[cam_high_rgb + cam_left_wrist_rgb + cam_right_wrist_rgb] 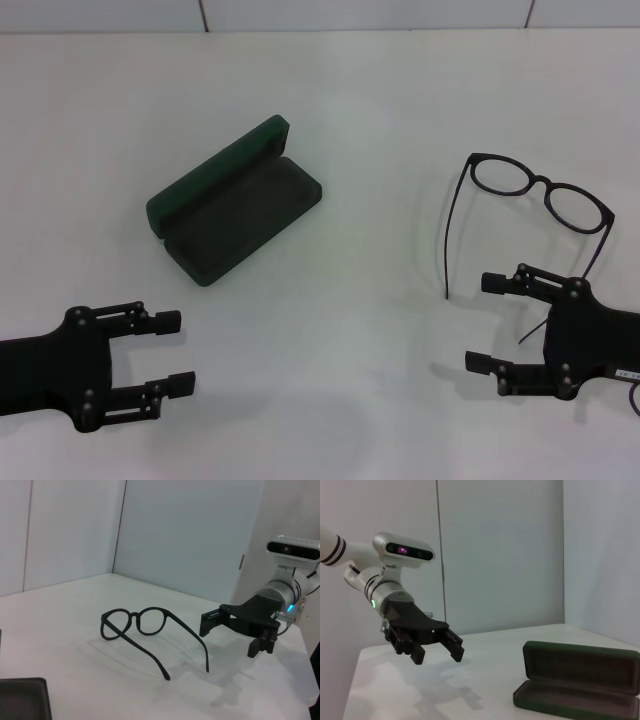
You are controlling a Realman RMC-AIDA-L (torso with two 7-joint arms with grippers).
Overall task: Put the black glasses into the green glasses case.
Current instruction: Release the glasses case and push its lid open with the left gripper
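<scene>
The black glasses (541,194) stand unfolded on the white table at the right, lenses away from me; they also show in the left wrist view (140,624). The green glasses case (236,206) lies open left of centre with its dark lining up and its lid tilted back. It appears again as the case (576,681) in the right wrist view. My right gripper (482,322) is open just in front of the glasses, over the end of one temple arm, holding nothing. My left gripper (176,350) is open and empty in front of the case.
The table (350,110) is bare white, with a pale wall behind its far edge. The left wrist view shows the right gripper (229,636) beside the glasses. In the right wrist view the left gripper (436,647) hangs above the table.
</scene>
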